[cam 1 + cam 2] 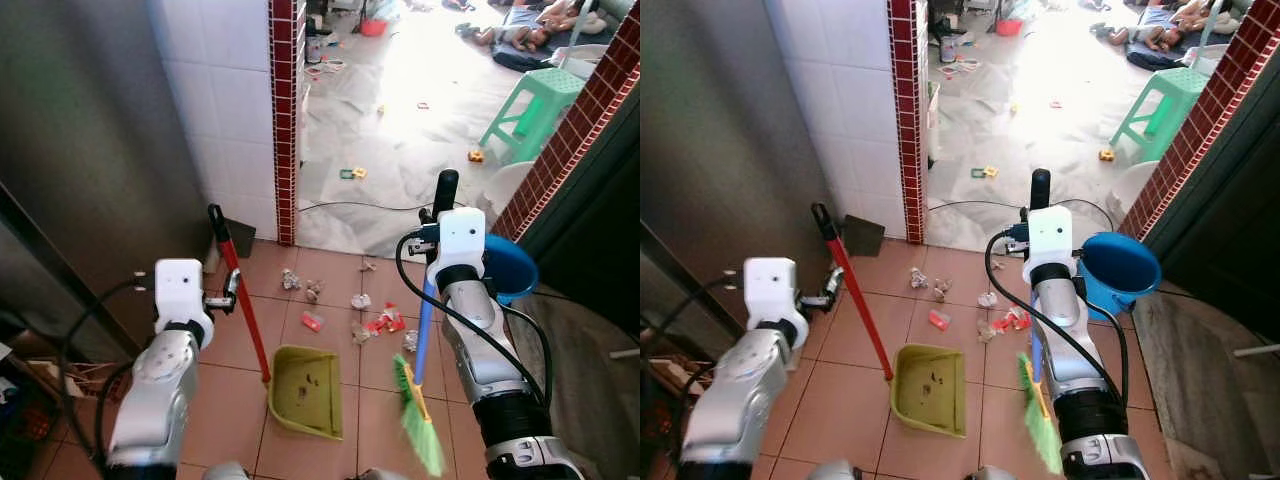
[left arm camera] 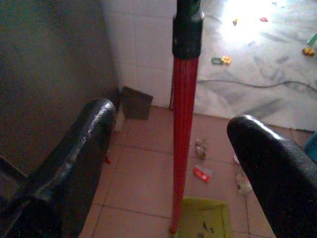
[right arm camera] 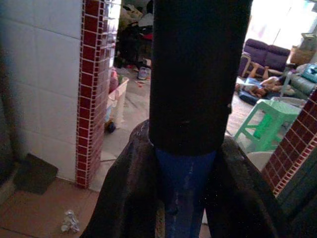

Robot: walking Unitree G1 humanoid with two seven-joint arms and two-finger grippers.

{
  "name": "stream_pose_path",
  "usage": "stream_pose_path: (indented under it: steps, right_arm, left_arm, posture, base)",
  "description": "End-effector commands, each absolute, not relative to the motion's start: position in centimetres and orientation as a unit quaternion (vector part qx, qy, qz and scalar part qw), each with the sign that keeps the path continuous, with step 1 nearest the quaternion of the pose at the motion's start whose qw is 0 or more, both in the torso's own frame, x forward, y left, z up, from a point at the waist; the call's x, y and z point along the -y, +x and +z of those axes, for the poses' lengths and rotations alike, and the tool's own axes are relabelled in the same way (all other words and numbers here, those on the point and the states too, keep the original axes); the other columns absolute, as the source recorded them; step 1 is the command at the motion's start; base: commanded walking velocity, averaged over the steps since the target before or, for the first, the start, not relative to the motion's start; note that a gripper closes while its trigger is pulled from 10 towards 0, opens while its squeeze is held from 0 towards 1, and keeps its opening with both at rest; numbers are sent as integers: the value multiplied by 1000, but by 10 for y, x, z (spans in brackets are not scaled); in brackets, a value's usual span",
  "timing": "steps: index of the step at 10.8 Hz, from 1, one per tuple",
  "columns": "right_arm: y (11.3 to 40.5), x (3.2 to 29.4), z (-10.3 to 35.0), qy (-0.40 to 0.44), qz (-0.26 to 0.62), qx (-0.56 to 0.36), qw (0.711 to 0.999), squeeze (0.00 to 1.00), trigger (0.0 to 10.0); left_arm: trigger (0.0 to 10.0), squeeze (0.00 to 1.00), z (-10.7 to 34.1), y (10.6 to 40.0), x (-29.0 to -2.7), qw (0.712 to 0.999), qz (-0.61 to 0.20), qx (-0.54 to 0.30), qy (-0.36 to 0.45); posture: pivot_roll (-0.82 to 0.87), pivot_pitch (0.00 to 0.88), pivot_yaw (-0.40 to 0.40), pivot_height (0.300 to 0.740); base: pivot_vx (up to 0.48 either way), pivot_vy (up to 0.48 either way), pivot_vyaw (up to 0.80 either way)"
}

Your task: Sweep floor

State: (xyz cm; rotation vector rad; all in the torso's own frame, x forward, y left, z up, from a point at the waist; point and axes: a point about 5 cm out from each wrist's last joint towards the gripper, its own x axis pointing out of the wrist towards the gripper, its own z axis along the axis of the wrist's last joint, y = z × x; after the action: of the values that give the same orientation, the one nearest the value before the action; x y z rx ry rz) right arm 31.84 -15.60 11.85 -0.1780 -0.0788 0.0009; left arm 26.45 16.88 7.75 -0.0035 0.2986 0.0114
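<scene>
Right gripper [image 3: 185, 198] is clamped on the blue broom handle [image 1: 425, 320] just below its black grip, its two fingers [image 3: 126, 193] pressed against either side; the green broom head [image 1: 420, 420] hangs low at the near right over the terracotta floor tiles [image 1: 225, 400]. Left gripper [image 2: 173, 163] sits at the near left with its fingers [image 2: 84, 148] spread apart on either side of the red dustpan handle [image 1: 243, 305], with clear gaps between each finger and the pole. That handle slants down to the yellow-green dustpan [image 1: 305, 390], which lies flat on the tiles between the two arms with a few dark specks inside. Just beyond the dustpan, litter is scattered across the tiles: a red wrapper [image 1: 312, 321], crumpled grey paper [image 1: 290, 280], a white scrap [image 1: 361, 301] and red-and-white bits [image 1: 385, 320]. A blue bucket [image 1: 505, 268] sits to the right behind the right arm. Farther on, a red-tiled wall edge [image 1: 285, 120] borders a white tiled wall on the left, and a black cable [image 1: 360, 207] runs across the pale floor past it. Small toys [image 1: 352, 173] lie on that floor, and a green plastic stool [image 1: 530, 105] stands at the far right.
</scene>
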Motion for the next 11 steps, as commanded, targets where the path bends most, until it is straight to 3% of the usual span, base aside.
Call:
stream_pose_path:
  steps: [1, 4, 8, 11]
  right_arm:
    - [320, 159, 136, -98, 4, 74, 992, 0, 10000]
    - [314, 169, 139, -108, 4, 71, 992, 0, 10000]
    - [298, 170, 139, -115, 19, 65, 991, 0, 10000]
    - [288, 173, 137, -118, 24, 49, 992, 0, 10000]
  left_arm:
    - [10000, 0, 78, 271, -169, 990, 0, -139, 7]
    - [10000, 0, 65, 294, -159, 991, -1, -135, 7]
    - [10000, 0, 56, 298, -138, 992, -3, -120, 27]
    - [10000, 0, 55, 307, -150, 994, 48, -83, 52]
  posture:
    - [-41, 0, -29, 740]
    - [-86, 14, -48, 740]
    - [-134, 72, -62, 740]
    - [-143, 101, -59, 740]
  base:
    - [0, 0, 0]
    - [0, 0, 0]
    - [0, 0, 0]
    - [0, 0, 0]
